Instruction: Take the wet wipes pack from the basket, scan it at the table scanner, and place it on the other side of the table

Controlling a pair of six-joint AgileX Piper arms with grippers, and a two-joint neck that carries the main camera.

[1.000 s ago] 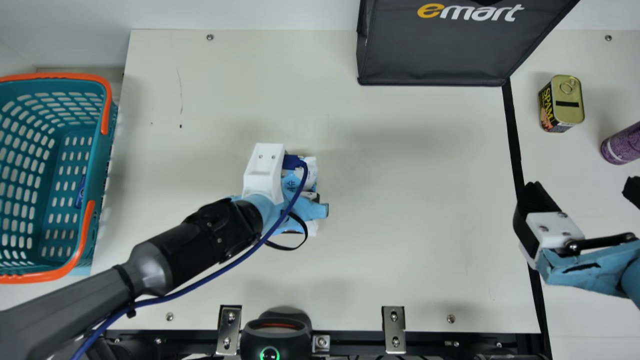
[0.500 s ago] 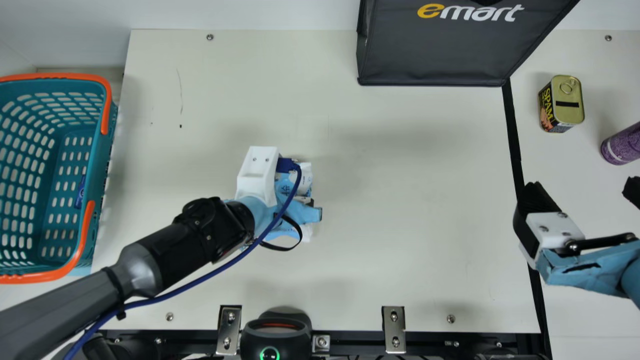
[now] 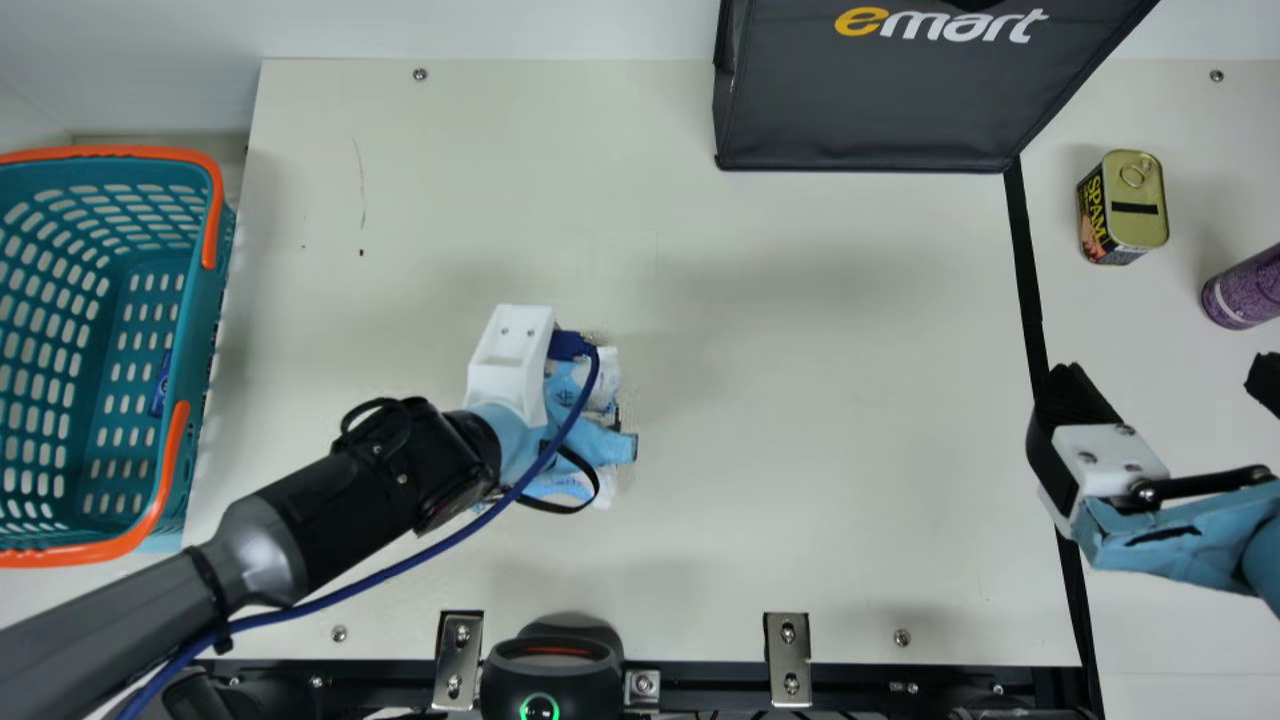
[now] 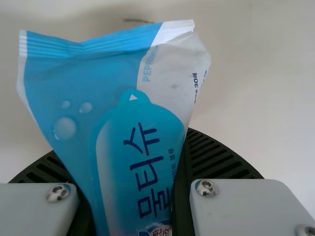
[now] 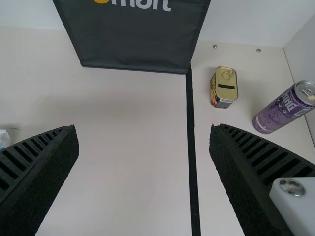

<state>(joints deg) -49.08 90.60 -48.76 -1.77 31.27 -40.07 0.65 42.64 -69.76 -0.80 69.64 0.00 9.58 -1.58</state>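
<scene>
Crinkled plastic wet wipes pack (image 4: 118, 108) (rather glossy), matt cloth bag (image 3: 860, 105)

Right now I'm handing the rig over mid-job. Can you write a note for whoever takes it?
Left gripper: jaws closed on the wet wipes pack, between the basket and the black line.
Right gripper: jaws open and empty, near that line.
Scanner: at the table's near edge.
Done: pack is out of the basket. Whether it has been scanned, I can't tell.
Left: confirm or make the scan, then set it down on the other side, probably past the line, where the square can and purple can stand.
</scene>
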